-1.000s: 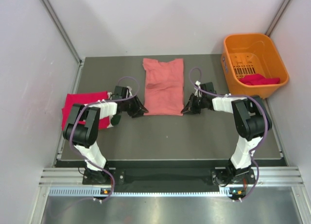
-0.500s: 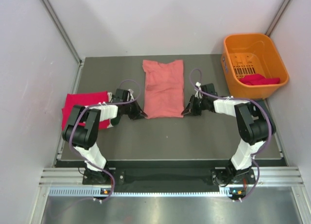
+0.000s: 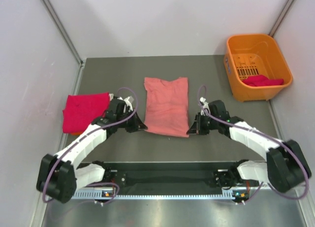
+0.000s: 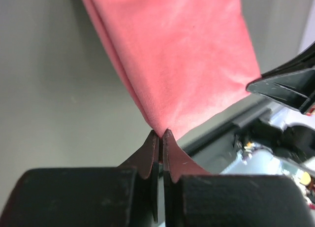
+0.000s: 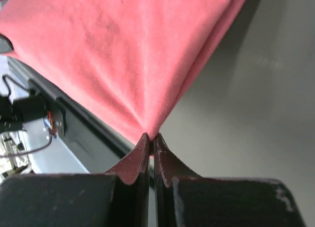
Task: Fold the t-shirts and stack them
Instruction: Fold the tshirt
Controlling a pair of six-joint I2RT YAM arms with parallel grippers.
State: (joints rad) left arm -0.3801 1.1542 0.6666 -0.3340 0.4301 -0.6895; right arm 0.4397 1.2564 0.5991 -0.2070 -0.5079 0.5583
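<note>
A salmon-pink t-shirt (image 3: pixel 166 106) lies mid-table. My left gripper (image 3: pixel 142 126) is shut on its near left corner, seen close in the left wrist view (image 4: pixel 161 132). My right gripper (image 3: pixel 191 130) is shut on its near right corner, seen close in the right wrist view (image 5: pixel 151 137). The pink cloth (image 4: pixel 187 64) (image 5: pixel 123 54) stretches taut away from both jaws. A folded magenta-red t-shirt (image 3: pixel 84 112) lies at the table's left edge. Another magenta-red shirt (image 3: pixel 263 81) lies in the basket.
An orange plastic basket (image 3: pixel 241 54) stands at the back right corner. White walls close in the table on three sides. The table's front rail (image 3: pixel 167 165) runs well below the shirt's near edge.
Both grippers have pulled toward the near edge, dragging the salmon-pink shirt's near end with them. Both arms now are drawn back and raised higher above the table.
</note>
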